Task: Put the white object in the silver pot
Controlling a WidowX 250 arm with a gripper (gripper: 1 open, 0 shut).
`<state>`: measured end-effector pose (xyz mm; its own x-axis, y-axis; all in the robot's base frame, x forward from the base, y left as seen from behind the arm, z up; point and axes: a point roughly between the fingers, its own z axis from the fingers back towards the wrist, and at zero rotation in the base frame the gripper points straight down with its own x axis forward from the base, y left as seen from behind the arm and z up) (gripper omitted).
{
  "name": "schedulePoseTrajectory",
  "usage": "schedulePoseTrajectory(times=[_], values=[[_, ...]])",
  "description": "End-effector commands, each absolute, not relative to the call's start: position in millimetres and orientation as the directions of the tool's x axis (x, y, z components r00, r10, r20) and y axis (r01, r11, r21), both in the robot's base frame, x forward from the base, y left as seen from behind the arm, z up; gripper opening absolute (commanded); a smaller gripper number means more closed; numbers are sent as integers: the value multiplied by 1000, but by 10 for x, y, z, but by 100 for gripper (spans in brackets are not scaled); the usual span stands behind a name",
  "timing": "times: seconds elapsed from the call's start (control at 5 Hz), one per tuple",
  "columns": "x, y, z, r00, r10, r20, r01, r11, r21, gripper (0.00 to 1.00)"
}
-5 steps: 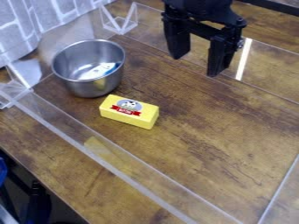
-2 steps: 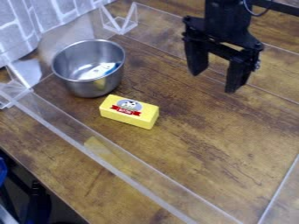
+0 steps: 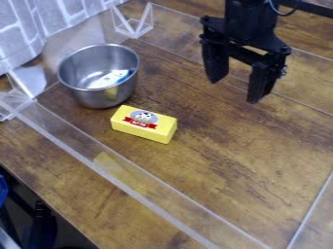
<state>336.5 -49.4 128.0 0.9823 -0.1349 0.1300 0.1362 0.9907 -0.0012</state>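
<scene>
So the gripper [image 3: 240, 80] hangs with fingers spread wide, empty, well apart from the silver pot [image 3: 97, 75] and yellow block [image 3: 143, 124].

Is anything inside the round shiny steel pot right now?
Yes, the round shiny steel pot has a white and blue object inside; the yellow rectangular block lies on the wooden table beside it.

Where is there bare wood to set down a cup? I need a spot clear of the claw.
The widest free patch is the near right wood, bordered by the yellow block, the clear front wall and the open claw above. It is crowded at the far left, where the silver pot sits beside the cloth.
</scene>
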Motion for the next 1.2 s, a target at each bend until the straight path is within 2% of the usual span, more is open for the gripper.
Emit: schedulePoseTrajectory(times=[0.0, 0.4, 1.0], values=[[3381, -394, 1533, 973, -109, 205, 111, 994, 0, 100], [3557, -419, 1324, 973, -99, 210, 103, 995, -9, 100], [3563, -408, 1158, 982, -107, 153, 111, 994, -19, 100]])
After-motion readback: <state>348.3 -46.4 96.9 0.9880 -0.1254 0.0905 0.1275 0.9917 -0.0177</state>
